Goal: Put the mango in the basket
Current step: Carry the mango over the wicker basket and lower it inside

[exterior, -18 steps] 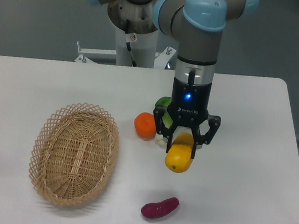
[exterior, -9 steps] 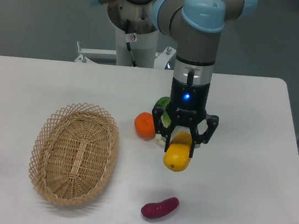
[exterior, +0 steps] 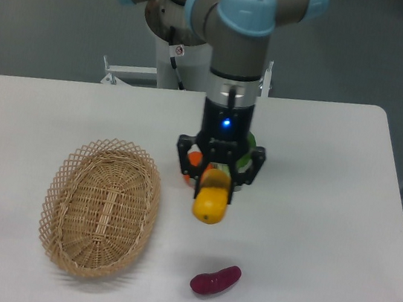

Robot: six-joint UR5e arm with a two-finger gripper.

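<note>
My gripper (exterior: 214,186) is shut on the mango (exterior: 210,202), a smooth yellow-orange oblong fruit that hangs from the fingers above the white table. The basket (exterior: 100,207), an oval tan wicker one with a lattice rim, lies on the table to the left of the gripper, and nothing shows inside it. The mango is to the right of the basket's rim, apart from it.
A purple sweet potato (exterior: 215,280) lies near the table's front edge below the gripper. A round orange (exterior: 193,159) and a green vegetable (exterior: 247,144) sit behind the gripper, mostly hidden by it. The robot base (exterior: 172,49) stands at the back.
My gripper has moved left toward the basket with the mango in it. The orange is now largely hidden behind the gripper. Nothing else moved.
</note>
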